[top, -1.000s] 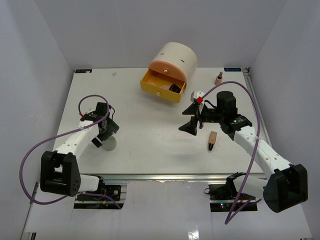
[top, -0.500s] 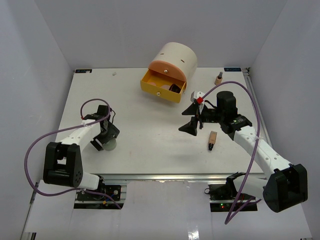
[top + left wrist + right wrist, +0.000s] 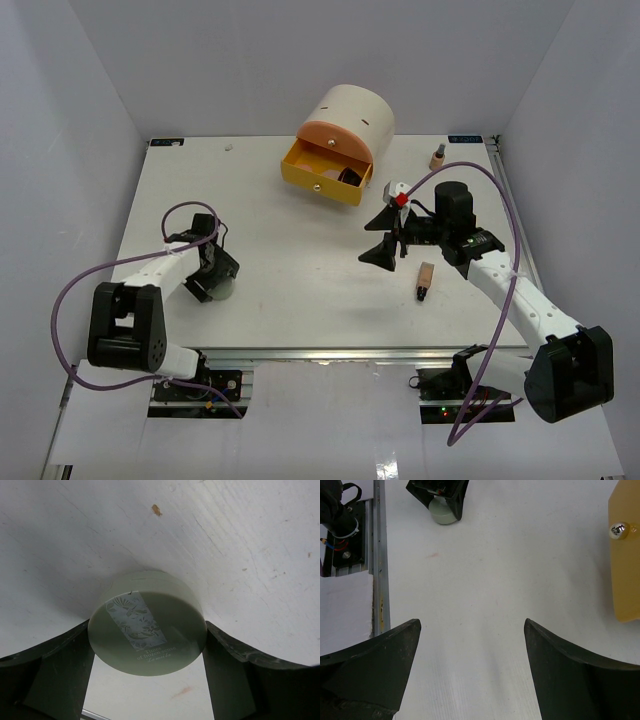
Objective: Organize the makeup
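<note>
Cream drum (image 3: pixel 350 115) at the back of the counter (image 3: pixel 300 270), yellow drawer (image 3: pixel 322 176) pulled open. Your right end effector (image 3: pixel 471 625) hangs wide open and empty, mid-counter. Your left end effector (image 3: pixel 212 278) straddles the pale green jar (image 3: pixel 150 605) at the near left, both pads against its wall. The jar is squat and round with a smooth lid and a leafy label. It's probably light, rigid and slippery, so grip squarely across the side wall. A tan bottle (image 3: pixel 426 278) lies by your right arm.

The right gripper (image 3: pixel 472 626) holds its jaws wide apart above the white table (image 3: pixel 520 580). Far ahead, a pale green jar (image 3: pixel 443 514) sits between the fingers of the left gripper (image 3: pixel 442 502). A yellow drawer front (image 3: pixel 626 575) is at the right edge.
</note>
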Controlling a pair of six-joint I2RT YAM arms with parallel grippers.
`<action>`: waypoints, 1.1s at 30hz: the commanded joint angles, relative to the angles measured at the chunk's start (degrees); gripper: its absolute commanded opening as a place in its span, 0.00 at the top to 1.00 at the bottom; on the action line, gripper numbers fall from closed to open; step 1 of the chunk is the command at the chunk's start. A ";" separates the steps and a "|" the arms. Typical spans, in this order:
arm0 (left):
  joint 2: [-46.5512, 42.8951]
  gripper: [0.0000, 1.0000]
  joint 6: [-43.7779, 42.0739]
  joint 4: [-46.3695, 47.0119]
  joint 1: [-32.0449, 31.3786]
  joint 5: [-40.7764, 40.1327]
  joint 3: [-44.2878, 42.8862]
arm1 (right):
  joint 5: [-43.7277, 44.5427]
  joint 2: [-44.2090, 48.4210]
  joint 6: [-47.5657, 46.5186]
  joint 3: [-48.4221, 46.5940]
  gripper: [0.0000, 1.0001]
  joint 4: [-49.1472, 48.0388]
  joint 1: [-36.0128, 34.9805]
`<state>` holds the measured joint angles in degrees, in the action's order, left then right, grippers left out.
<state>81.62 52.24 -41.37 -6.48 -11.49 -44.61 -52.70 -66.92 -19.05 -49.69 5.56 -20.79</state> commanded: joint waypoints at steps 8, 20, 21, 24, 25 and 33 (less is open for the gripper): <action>-9.59 0.96 -15.35 15.97 -1.45 27.22 -11.71 | -1.00 0.99 -1.18 0.65 0.10 -1.17 1.66; 17.56 0.97 -23.54 16.06 -14.74 23.21 -51.97 | -1.26 1.43 -1.69 0.99 0.10 -1.08 5.74; 20.54 0.95 -23.92 14.99 -15.16 22.64 -55.79 | -1.35 1.52 -1.74 1.04 0.10 -1.08 6.22; 26.74 0.90 -25.23 13.01 -16.03 20.68 -63.68 | -1.71 1.88 -1.65 1.18 0.10 -1.08 7.41; 28.28 0.86 -25.48 12.57 -16.23 19.99 -65.51 | -1.83 1.97 -1.61 1.18 0.10 -1.09 7.81; 35.18 0.33 -26.07 9.72 -16.93 16.30 -73.24 | -2.50 1.70 -1.61 1.36 0.10 -1.17 8.58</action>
<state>117.75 27.21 -29.56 -23.03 7.19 -113.09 -53.36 -66.24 -20.03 -48.86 5.80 -12.61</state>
